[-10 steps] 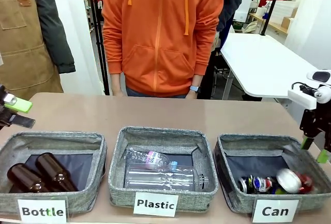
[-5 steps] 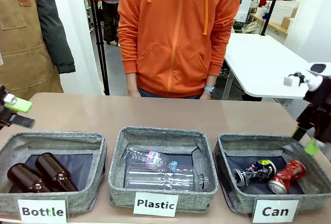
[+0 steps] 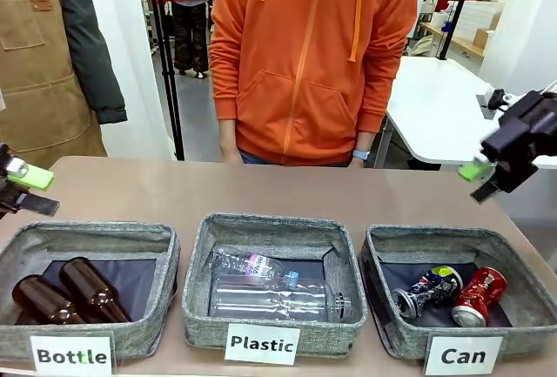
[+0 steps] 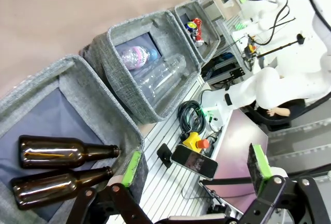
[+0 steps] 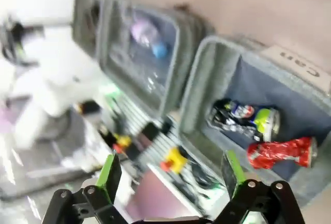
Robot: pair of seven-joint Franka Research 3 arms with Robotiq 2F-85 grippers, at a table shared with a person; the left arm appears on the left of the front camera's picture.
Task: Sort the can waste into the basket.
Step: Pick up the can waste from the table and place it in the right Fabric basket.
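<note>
Right end effector point(image 3: 484, 177) is hanging wide open and empty above the square grey fabric basket point(image 3: 383, 259), where the crushed red can point(image 3: 479, 296) and dark printed can point(image 3: 429, 289) are lying; both look light, stiff, best pinched across their flattened middles.

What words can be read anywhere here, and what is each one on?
"Bottle": white label on the left bin.
"Plastic": white label on the middle bin.
"Can": white label on the basket.
Print on the dark can and the plastic bottle's label: too small to read.

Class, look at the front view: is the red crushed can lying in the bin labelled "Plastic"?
No. The red can lies beside the dark printed can in the bin labelled "Can".
</note>
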